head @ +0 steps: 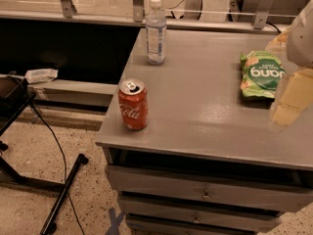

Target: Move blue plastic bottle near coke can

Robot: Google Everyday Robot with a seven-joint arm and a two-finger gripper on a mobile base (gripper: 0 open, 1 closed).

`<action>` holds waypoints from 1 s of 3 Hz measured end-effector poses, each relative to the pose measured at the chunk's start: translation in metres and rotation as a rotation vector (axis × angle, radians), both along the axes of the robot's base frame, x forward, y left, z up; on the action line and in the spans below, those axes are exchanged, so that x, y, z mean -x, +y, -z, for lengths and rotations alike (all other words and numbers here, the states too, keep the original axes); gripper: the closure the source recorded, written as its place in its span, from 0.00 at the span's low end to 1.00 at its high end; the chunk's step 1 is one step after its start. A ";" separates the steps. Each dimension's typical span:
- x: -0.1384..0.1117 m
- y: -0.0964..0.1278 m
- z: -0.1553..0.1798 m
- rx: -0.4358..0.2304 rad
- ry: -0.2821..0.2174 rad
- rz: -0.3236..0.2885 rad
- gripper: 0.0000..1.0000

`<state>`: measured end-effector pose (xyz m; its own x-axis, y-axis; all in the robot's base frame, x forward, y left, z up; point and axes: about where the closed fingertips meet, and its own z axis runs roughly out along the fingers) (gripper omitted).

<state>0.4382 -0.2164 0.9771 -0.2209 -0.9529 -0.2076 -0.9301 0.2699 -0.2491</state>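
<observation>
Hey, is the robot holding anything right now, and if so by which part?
Nothing seems held. The pincer hangs at the right edge; the blue plastic bottle and coke can stand free.

Bare tabletop [205,116] between bottle [156,31] and can [133,105], chip bag [261,75] beside gripper [291,99] at right

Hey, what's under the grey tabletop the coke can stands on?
Three drawers sit under the tabletop; their contents are hidden. The coke can stands near its front left corner. The gripper hovers at the right edge.
</observation>
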 end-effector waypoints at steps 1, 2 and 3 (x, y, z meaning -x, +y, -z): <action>0.000 0.000 0.000 0.000 0.000 0.000 0.00; -0.027 0.007 -0.005 -0.010 -0.025 -0.034 0.00; -0.116 0.037 -0.017 -0.098 -0.125 -0.109 0.00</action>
<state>0.5542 -0.1797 0.9938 -0.0845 -0.9438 -0.3196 -0.9184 0.1982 -0.3424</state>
